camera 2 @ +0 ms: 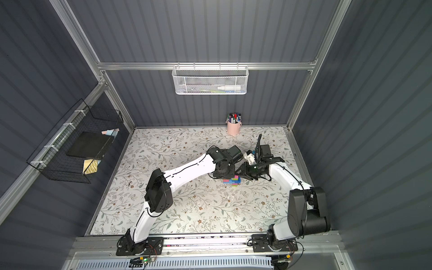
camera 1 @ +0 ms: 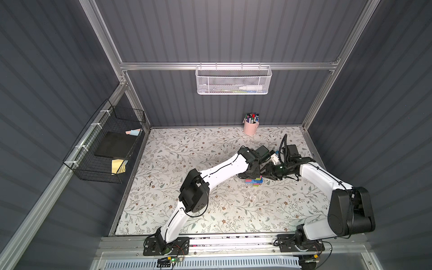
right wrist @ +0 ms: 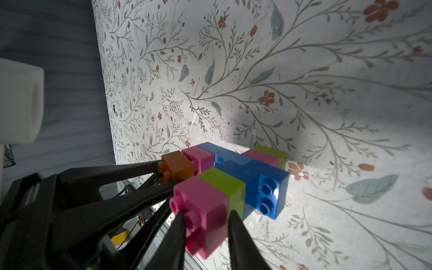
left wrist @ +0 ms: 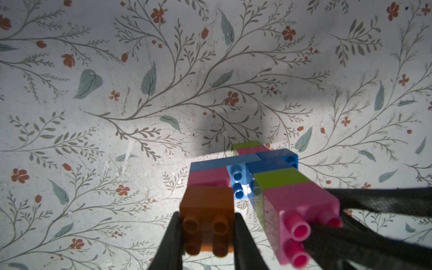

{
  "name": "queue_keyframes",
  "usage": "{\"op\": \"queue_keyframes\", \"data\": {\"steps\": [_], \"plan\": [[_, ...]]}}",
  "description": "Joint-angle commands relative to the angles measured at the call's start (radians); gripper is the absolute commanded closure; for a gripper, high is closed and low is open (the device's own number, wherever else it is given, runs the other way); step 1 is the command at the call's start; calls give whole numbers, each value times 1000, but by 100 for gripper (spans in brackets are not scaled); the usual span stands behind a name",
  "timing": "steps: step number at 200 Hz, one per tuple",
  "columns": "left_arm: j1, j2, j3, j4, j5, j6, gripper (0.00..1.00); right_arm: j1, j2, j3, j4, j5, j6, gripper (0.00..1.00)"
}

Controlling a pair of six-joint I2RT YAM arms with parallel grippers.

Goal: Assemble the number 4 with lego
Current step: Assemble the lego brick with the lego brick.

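The number 4 (camera 1: 254, 181) (camera 2: 232, 181) is a joined cluster of lego at the mat's right middle, under both wrists. In the left wrist view its orange brick (left wrist: 207, 205) sits between the two black fingers of my left gripper (left wrist: 207, 238), which is shut on it. Behind it run pink, blue and green bricks. My right gripper (right wrist: 205, 233) is shut on the pink end brick (right wrist: 203, 210), which joins a lime green brick (right wrist: 224, 184) and a blue one (right wrist: 266, 187). Whether the cluster touches the mat is unclear.
A pink pen cup (camera 1: 250, 127) stands at the back of the floral mat (camera 1: 187, 152). A white mesh basket (camera 1: 232, 80) hangs on the back wall. On the left wall hangs a black wire basket (camera 1: 105, 145).
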Motion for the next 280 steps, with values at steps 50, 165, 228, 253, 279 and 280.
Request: {"op": "queue_keyframes", "data": {"steps": [50,165,228,253,279,280], "plan": [[-16,78,47,-92,-40,3,83,8,54,-75,-133,190,-12,68],[-32,144,92,-92,-16,-114,77,8,49,-71,-136,181,-8,68],[-35,182,139,-141,-34,-72,78,7,50,-71,-129,182,-11,68],[-35,187,137,-146,-30,-54,82,7,54,-74,-126,181,-11,68],[-36,199,129,-144,-10,-54,83,7,54,-76,-128,181,-11,68],[-37,199,129,-142,-9,-55,84,7,54,-77,-128,182,-11,68]]}}
